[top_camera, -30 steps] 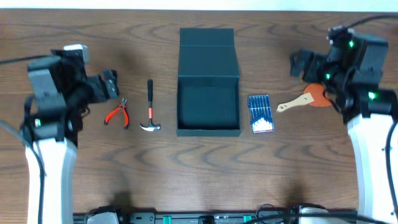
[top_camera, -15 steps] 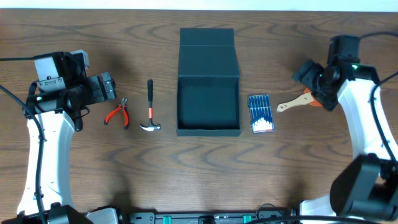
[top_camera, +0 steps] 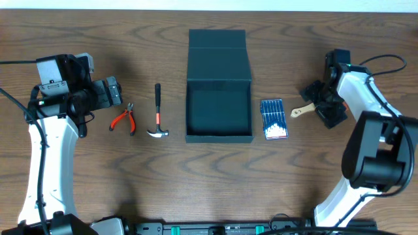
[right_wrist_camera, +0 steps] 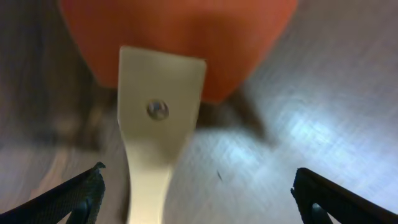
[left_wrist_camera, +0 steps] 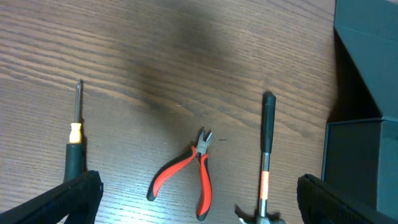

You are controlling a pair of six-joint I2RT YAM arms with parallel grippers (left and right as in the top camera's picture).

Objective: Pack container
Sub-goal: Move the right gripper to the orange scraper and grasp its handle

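Note:
The dark teal container (top_camera: 219, 130) stands open at the table's middle, its lid (top_camera: 219, 52) folded back; its wall also shows in the left wrist view (left_wrist_camera: 357, 155). My left gripper (top_camera: 115, 91) is open and empty, hovering above the red-handled pliers (top_camera: 123, 119) and the hammer (top_camera: 157, 112). In the left wrist view the pliers (left_wrist_camera: 189, 174), the hammer (left_wrist_camera: 266, 149) and a yellow-and-black screwdriver (left_wrist_camera: 74, 137) lie below it. My right gripper (top_camera: 324, 104) is open, low over a spatula (top_camera: 302, 109). Its orange head (right_wrist_camera: 180, 37) and pale wooden handle (right_wrist_camera: 155, 143) fill the right wrist view, between the fingers.
A blue case of bits (top_camera: 273, 119) lies between the container and the spatula. In the overhead view the left arm hides the screwdriver. Wood-grain table all round.
My right arm has swung down, bringing its open gripper over the spatula's orange head. The left arm has barely moved in the last half second.

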